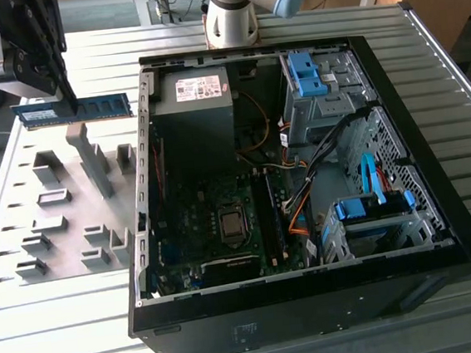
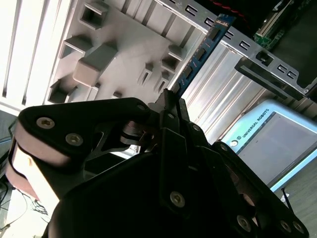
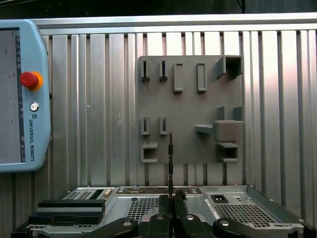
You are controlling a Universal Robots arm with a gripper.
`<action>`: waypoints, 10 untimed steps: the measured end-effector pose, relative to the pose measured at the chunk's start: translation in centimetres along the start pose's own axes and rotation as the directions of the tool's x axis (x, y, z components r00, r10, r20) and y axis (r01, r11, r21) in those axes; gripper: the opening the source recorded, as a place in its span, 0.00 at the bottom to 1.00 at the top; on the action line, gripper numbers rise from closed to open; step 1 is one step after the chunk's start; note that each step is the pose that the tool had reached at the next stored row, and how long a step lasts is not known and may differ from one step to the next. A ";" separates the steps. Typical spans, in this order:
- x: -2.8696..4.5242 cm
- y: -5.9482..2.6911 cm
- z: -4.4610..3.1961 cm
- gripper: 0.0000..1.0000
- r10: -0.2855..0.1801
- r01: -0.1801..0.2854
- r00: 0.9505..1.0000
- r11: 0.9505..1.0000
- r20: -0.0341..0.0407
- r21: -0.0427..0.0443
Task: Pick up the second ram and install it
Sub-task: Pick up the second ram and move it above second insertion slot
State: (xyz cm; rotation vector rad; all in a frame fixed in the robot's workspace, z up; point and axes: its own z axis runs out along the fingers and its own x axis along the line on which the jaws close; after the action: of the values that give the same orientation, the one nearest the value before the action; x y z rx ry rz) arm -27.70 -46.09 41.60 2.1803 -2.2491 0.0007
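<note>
Pincer (image 1: 69, 99) pinching the second ram (image 1: 99, 107), held level above grey fixture plate (image 1: 76, 210)

1. Exterior view: up high and well back, tilted down over the open computer case (image 1: 316, 323) on the ribbed table (image 1: 106, 47), grey plate (image 1: 60, 172) on the exterior view's left.
2. First wrist view: looks straight out along my gripper (image 3: 170, 198), so the ram stick (image 3: 170, 163) pinched in it shows edge-on, plate dead ahead.
3. Second wrist view: tucked close behind the gripper's linkage, off to one side, peeking past it.
4. All three catch the plate and the case's edge.
</note>
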 end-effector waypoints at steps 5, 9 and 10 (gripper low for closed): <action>-0.01 -0.12 -0.01 0.14 0.000 0.000 1.000 1.000 0.000 0.000; -0.01 -0.19 0.00 0.14 0.000 0.000 1.000 1.000 0.000 0.000; -0.01 -0.20 0.00 0.14 0.000 0.000 1.000 1.000 0.000 0.000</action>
State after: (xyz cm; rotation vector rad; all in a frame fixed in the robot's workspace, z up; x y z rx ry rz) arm -27.50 -46.09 41.61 2.1803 -2.2490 0.0007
